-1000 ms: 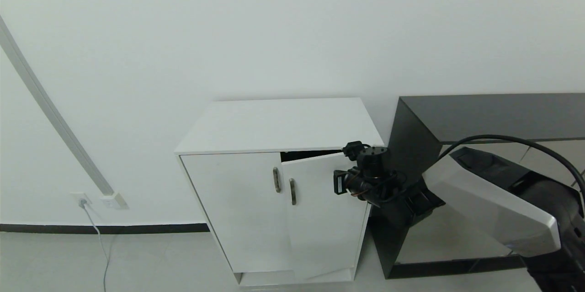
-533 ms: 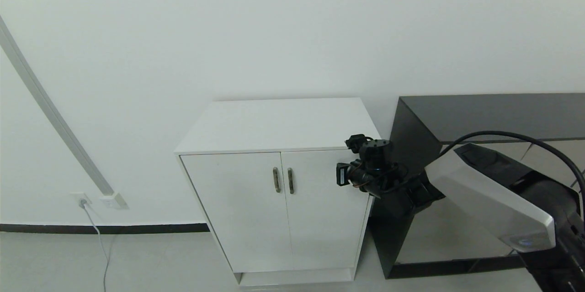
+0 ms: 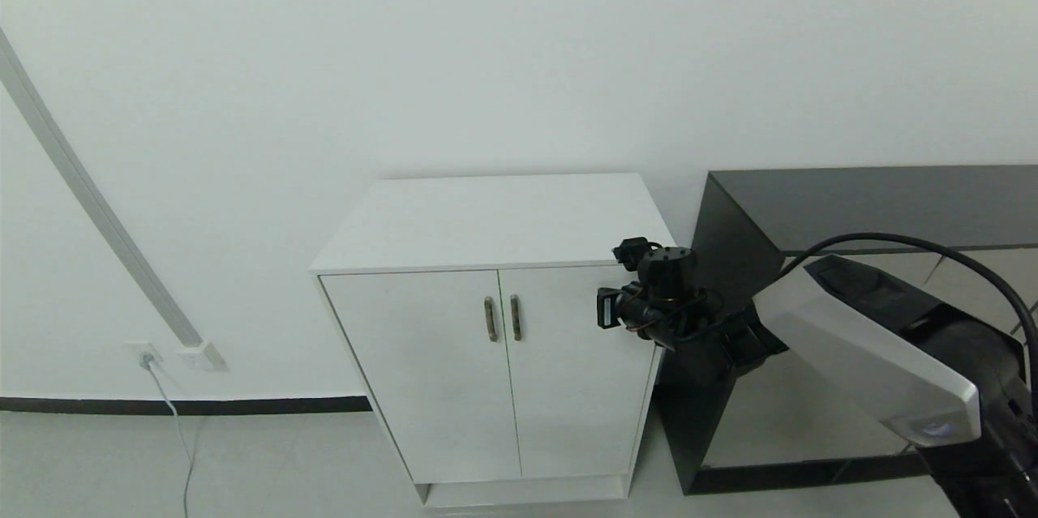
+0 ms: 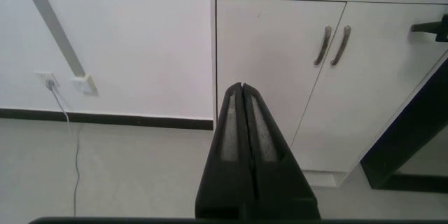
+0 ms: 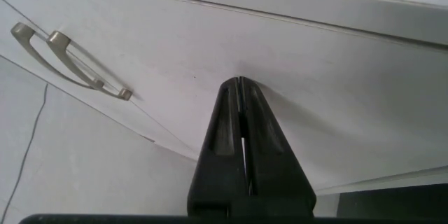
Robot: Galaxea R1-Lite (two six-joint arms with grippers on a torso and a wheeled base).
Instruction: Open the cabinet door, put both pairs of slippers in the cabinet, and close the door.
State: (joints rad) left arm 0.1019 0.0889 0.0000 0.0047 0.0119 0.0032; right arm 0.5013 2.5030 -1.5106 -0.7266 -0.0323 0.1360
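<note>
The white cabinet (image 3: 486,222) stands against the wall with both doors flush and shut. Its two metal handles (image 3: 503,318) sit side by side at the middle seam. My right gripper (image 5: 241,82) is shut with nothing in it, and its tip rests against the right door (image 3: 568,372) near the upper outer corner. The right wrist (image 3: 657,303) hangs in front of that corner. The handles (image 5: 70,63) lie off to one side of the gripper. My left gripper (image 4: 242,89) is shut and holds nothing. It hovers well back from the left door (image 4: 273,63), above the floor.
A black, glossy unit (image 3: 811,210) stands close against the cabinet's right side. A wall socket with a hanging cable (image 3: 147,357) and a slanted cable duct (image 3: 89,194) are to the left. Bare grey floor (image 3: 243,461) lies in front of the cabinet.
A second ago the right door stood ajar. It has swung shut with my right gripper against it. Over the last half second almost nothing has moved.
</note>
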